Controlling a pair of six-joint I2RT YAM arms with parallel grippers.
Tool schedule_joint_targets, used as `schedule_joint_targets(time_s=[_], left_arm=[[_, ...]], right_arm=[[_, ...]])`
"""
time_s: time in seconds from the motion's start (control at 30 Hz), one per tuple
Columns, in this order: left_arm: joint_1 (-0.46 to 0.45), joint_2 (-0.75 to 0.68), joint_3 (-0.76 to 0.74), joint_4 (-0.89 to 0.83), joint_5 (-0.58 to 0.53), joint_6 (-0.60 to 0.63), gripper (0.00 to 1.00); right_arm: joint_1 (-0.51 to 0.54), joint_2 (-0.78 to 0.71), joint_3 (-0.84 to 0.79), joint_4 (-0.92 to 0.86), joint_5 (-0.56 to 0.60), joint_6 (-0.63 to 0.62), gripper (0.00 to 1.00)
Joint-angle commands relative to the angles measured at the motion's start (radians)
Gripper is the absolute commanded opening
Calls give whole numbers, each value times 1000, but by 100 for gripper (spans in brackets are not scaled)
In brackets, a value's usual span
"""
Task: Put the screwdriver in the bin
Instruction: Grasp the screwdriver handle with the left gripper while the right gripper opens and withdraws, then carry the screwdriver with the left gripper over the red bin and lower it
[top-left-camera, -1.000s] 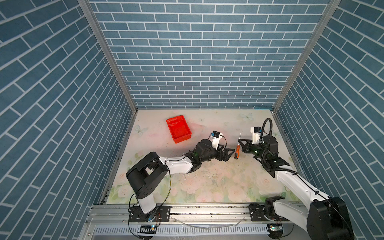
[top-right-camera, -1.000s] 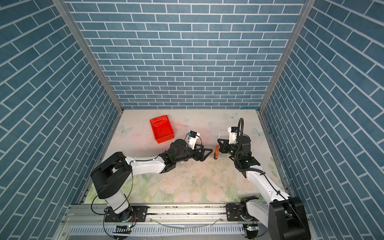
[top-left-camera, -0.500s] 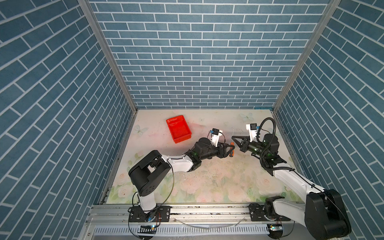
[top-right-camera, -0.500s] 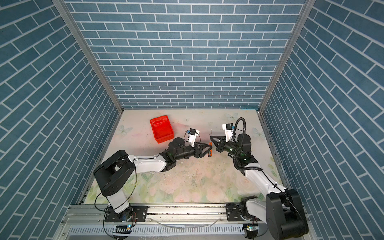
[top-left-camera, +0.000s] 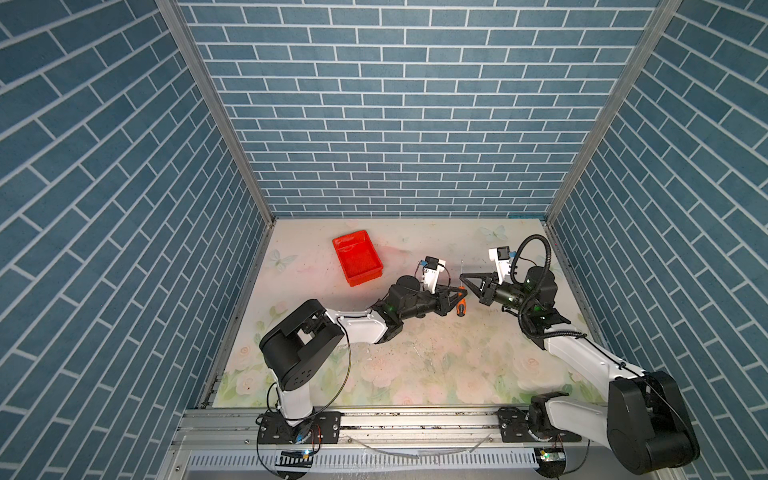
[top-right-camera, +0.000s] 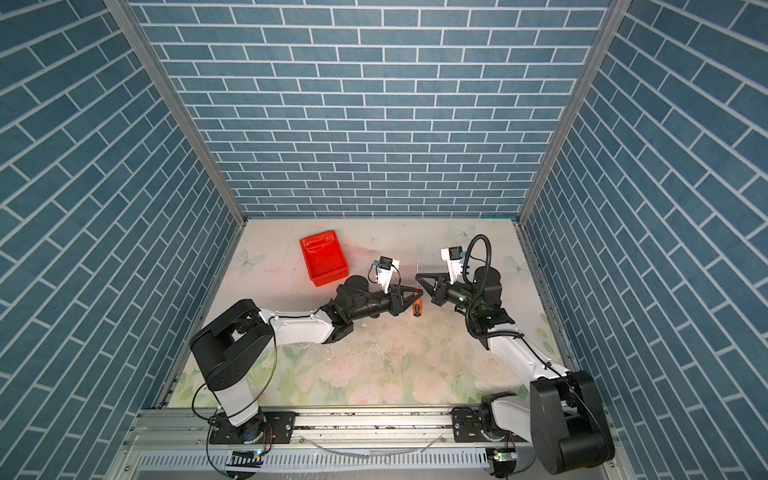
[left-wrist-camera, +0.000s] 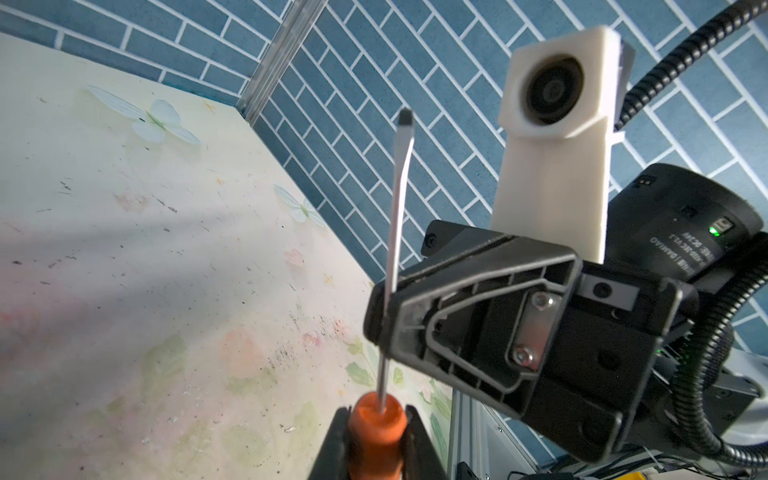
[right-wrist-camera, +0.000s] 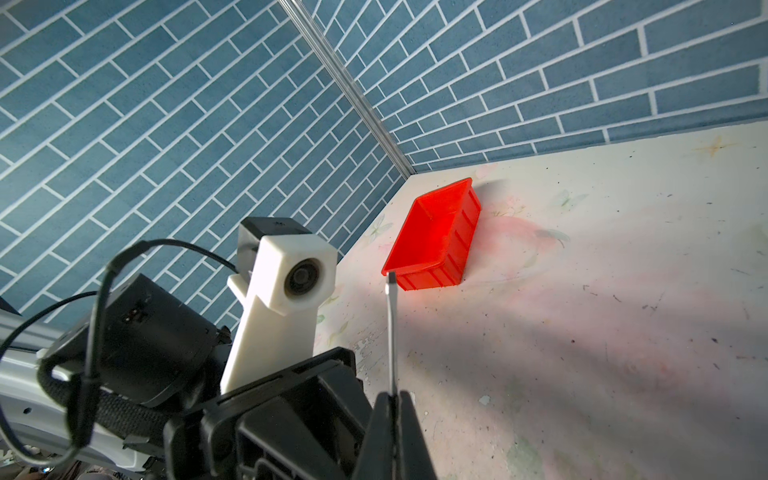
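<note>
The screwdriver (top-left-camera: 460, 307) hangs above the table between the two arms, its orange handle low and its grey shaft (left-wrist-camera: 398, 199) pointing up. My left gripper (left-wrist-camera: 376, 419) is shut on the handle, and both top views show it (top-right-camera: 417, 297) reaching in from the left. My right gripper (right-wrist-camera: 392, 401) is shut on the shaft just above the handle, coming in from the right (top-left-camera: 462, 277). The red bin (top-left-camera: 356, 259) stands empty on the table at the back left, also seen in the right wrist view (right-wrist-camera: 432, 232).
Blue brick walls close in the floral table on three sides. Each wrist view shows the other arm's white camera mount (left-wrist-camera: 557, 124) (right-wrist-camera: 286, 286) close by. A metal rail (top-left-camera: 374, 419) runs along the front edge.
My right gripper has swung the screwdriver towards the left arm. My left gripper has moved onto the orange handle and shut on it.
</note>
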Motion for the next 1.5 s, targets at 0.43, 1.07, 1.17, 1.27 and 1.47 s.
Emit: schedule_joint_targets(time_s=[0.43,1.07,1.17,1.27,1.47], left_arm=[[114,-92,-111,-27,-146,25,0],[397,-236,108,-866,-346,171,0],[467,-200,179,-962,-364,183,0],[521,-146,268,-1040,-380,210,0],[583,23,498,-1234,-396,282,0]], right_arm=[[4,-82,47,-95,54,-85,88],[211,37,204,-205,207,-345,99],[253,82,243,-219,225,-386,99],[301,133,296,-259,253,-457,99],[374,240,409,-291,310,-546,99]])
